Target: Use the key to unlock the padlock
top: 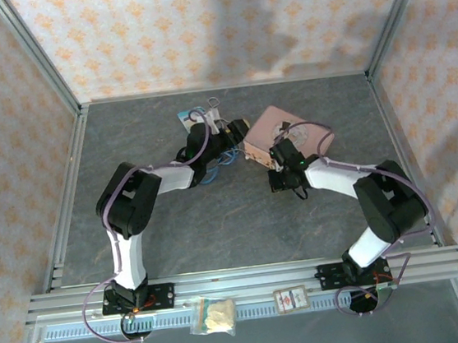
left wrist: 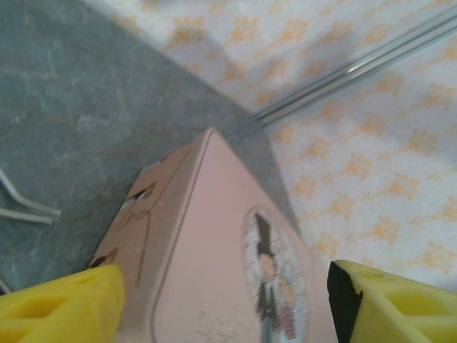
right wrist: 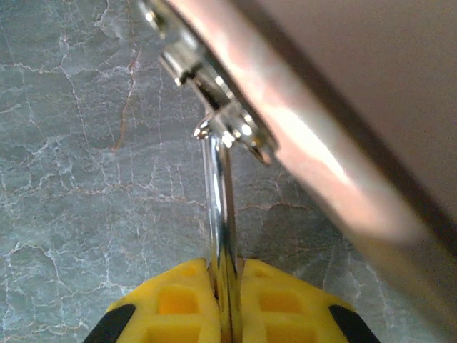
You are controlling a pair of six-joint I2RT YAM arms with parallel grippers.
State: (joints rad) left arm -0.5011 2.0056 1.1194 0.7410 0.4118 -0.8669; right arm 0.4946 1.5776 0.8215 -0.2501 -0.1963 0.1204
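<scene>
Right pincer, bottom centre, clamps a thin silver metal rod touching the silver clasp of the pink rectangular tin. Left pincer stands wide astride that tin.

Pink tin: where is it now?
In the top view the pink tin lies right of centre on the table, the left pincer flanking its left end and the right pincer, shut on a thin silver rod, at its near edge.
</scene>
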